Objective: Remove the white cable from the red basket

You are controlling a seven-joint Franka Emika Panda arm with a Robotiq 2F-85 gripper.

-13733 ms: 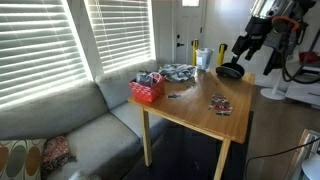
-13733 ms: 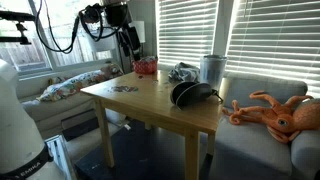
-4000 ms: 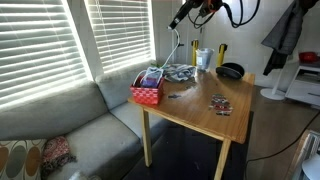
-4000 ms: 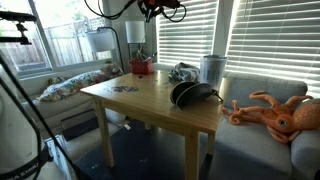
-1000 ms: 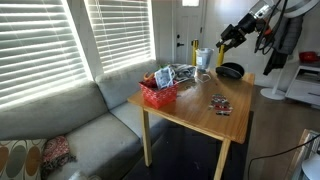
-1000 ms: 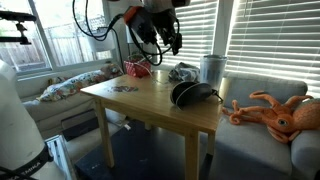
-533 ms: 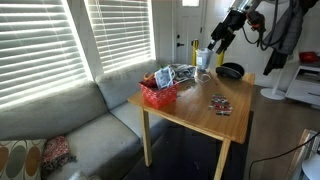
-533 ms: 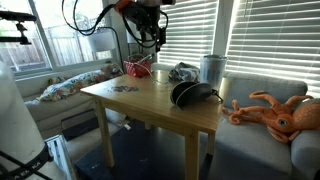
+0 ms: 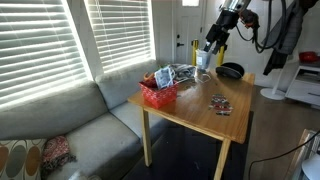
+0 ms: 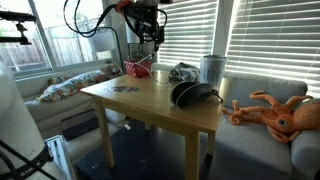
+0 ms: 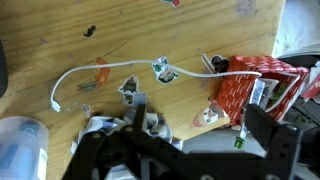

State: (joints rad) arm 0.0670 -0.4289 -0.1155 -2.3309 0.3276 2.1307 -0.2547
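In the wrist view the white cable (image 11: 120, 67) lies stretched out on the wooden table. It runs from a curl at the left over the rim into the red basket (image 11: 248, 92). The red basket stands at the table's corner by the window in both exterior views (image 9: 158, 94) (image 10: 137, 68), with small items inside. My gripper (image 11: 198, 122) is open and empty. It hangs high above the table's back part (image 9: 213, 40) (image 10: 152, 36), over the cable and near the basket.
A grey-and-white patterned heap (image 9: 180, 72) lies behind the basket. A pale cup (image 10: 212, 68) and a black round bowl (image 9: 230, 71) stand nearby. Small cards (image 9: 219, 103) lie on the table. Window blinds and a grey sofa (image 9: 70, 125) border the table.
My gripper has moved a little toward the window side, above the table's back, and stayed open. The cable and the basket have not moved in the last second.
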